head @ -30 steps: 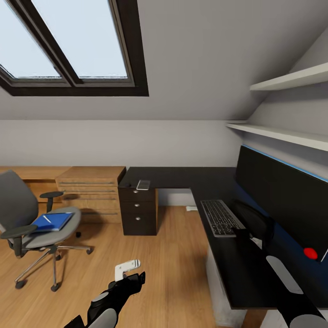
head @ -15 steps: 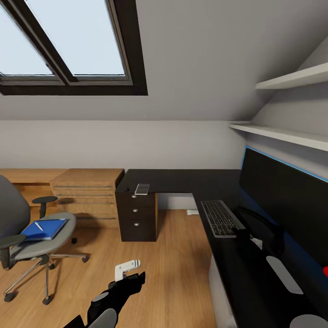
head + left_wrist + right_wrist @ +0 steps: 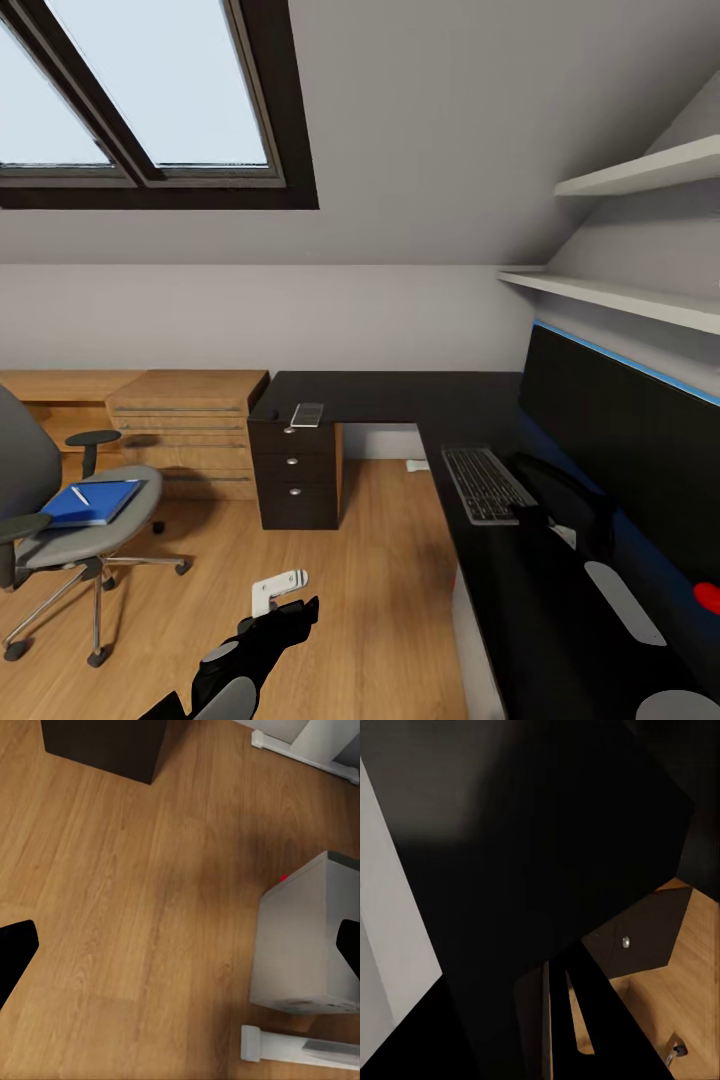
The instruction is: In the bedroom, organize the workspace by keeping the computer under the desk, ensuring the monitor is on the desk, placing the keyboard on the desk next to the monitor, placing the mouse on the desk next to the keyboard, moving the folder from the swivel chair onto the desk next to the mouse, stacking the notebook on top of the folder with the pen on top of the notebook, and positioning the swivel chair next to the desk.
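Desk (image 3: 400,395) right | swivel chair (image 3: 60,520) left | folder (image 3: 95,502) on seat

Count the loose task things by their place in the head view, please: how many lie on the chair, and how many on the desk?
On the swivel chair seat: 2, the folder and the pen on it.
On the desk: 4, the keyboard, the monitor, the mouse and the notebook.
Total: 6.

The monitor (image 3: 625,450) and swivel chair (image 3: 60,520) are cut by the frame edges, the chair's back mostly lost
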Tool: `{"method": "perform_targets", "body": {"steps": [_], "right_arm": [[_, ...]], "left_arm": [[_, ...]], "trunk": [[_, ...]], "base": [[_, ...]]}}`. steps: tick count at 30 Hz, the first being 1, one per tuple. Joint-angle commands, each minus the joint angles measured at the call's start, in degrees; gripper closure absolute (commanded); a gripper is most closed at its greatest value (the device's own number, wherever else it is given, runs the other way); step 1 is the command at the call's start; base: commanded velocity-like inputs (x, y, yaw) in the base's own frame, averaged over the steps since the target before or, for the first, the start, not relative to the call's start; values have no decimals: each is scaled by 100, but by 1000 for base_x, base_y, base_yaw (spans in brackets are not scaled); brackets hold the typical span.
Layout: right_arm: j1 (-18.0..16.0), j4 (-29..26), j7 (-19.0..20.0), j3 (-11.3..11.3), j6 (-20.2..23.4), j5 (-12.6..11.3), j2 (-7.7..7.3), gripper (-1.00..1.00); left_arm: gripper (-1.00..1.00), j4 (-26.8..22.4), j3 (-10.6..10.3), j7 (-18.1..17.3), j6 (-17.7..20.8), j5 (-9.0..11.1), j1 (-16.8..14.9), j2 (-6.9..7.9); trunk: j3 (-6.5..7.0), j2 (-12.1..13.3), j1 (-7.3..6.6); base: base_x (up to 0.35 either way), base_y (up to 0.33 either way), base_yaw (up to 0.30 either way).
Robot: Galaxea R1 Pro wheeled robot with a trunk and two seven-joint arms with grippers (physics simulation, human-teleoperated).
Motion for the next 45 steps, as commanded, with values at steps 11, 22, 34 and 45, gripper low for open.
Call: {"method": "perform_targets", "body": {"steps": [11,22,34,45], "right_arm": [[-4,-16,5,-13,46,11,-7,100],[-4,-13,513,-20,99,678,-55,100],[-4,-21,522,-24,177,851,-60,100],[-4,0,534,-32,192,864,-58,100]], "left_arm": [[-100,-12,5,28,19,14,-8,11],[-100,-187,46,19,19,12,-8,5],[-100,-228,42,34,19,7,-8,4],[-100,-228,42,35,19,7,-8,4]], "trunk": [[-8,-6,1],[-44,-86,45],[-259,-568,308],[-457,-1009,550]], "base": [[0,-54,0],[0,-1,0],[0,0,0],[0,0,0]]}}
